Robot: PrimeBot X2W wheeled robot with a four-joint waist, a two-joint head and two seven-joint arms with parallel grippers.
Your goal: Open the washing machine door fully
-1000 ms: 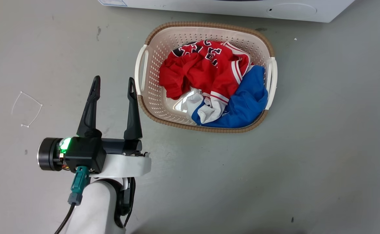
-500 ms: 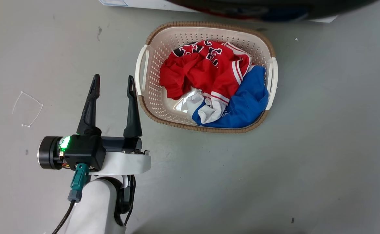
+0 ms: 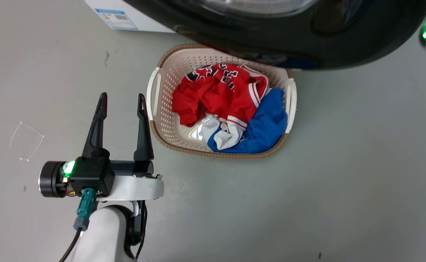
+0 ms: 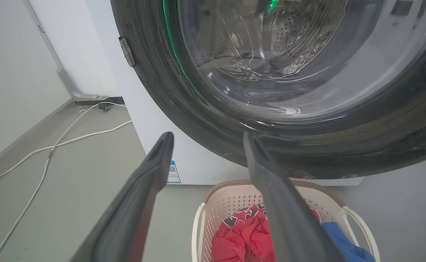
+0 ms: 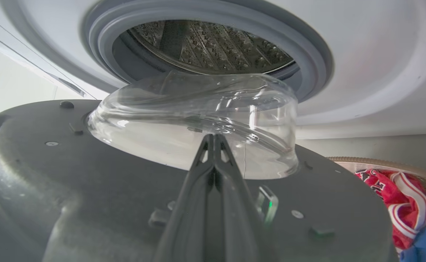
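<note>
**Door stands off the drum mouth; left claw open, right claw pressed shut**

Nearest the robot, the left claw (image 3: 122,103) hovers over the grey floor (image 3: 307,200) with its two dark fingers spread wide and nothing between them. It sits just left of the laundry basket (image 3: 153,94) without touching it.

The basket is beige with a brown woven rim. It holds a crumpled red jersey (image 3: 213,94) on top of a blue garment (image 3: 267,127), with some white cloth between them.

Beyond that, the washing machine door (image 3: 271,43) hangs out over the basket's far rim, its glossy black ring hiding that edge in the head view. In the left wrist view the door (image 4: 205,120) rises just past the fingertips, and its clear centre shows the perforated drum behind.

The right claw (image 5: 213,140) lies over the door's grey inner face (image 5: 89,174), with its fingers closed tight together and tips pointing at the bulging glass bowl (image 5: 198,116). I cannot tell whether it touches the door.

Farthest is the washing machine (image 5: 362,72). Its grey gasket (image 5: 309,54) and steel drum (image 5: 205,43) are uncovered, and the blue label (image 3: 116,18) sits low on its white front.
</note>
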